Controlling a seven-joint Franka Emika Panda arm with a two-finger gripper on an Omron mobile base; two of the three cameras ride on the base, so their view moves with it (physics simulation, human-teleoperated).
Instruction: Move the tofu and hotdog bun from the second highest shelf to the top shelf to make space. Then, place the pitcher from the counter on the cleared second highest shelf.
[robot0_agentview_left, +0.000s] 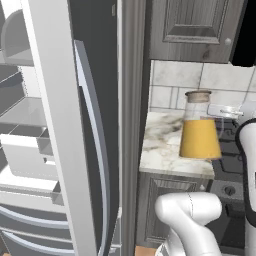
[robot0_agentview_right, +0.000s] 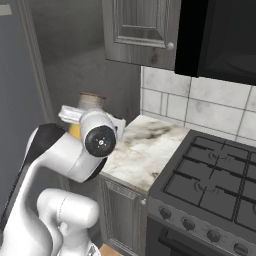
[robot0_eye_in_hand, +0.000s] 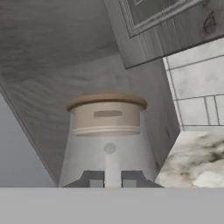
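- Pitcher (robot0_agentview_left: 200, 127) position: the vessel is seen held upright in the air by the gripper, off the counter (robot0_agentview_left: 162, 150), next to the tall dark grey side panel (robot0_agentview_left: 134, 125) of the refrigerator enclosure and in front of the tiled backsplash (robot0_agentview_left: 172, 82).
- Long axis: the pitcher's axis is vertical, with the tan-brown lid (robot0_eye_in_hand: 107, 101) and pale collar uppermost and the wide, juice-filled base hanging clear of the stone.
- Relation to the gripper (robot0_eye_in_hand: 112, 179): in the hand view the pitcher is centred directly ahead, its neck rising just above the two dark fingertips (robot0_eye_in_hand: 96, 180), so the hand is judged to be aligned with the vessel's centreline.
- Gripper state: the pitcher's handle is gripped between the fingertips, with the glass body seen beyond it; the true opening width cannot be determined from these views.
- In the right base view the pitcher (robot0_agentview_right: 89, 107) is largely hidden behind the wrist, confirming that the hand is close to it and level with its upper half.
- Stage judged: carrying the pitcher; it is grasped and lifted.
- Coming move: the held pitcher is to be carried on toward the fridge shelf.
- Risk: the conical glass may slip downward if gripped on the sloped wall.
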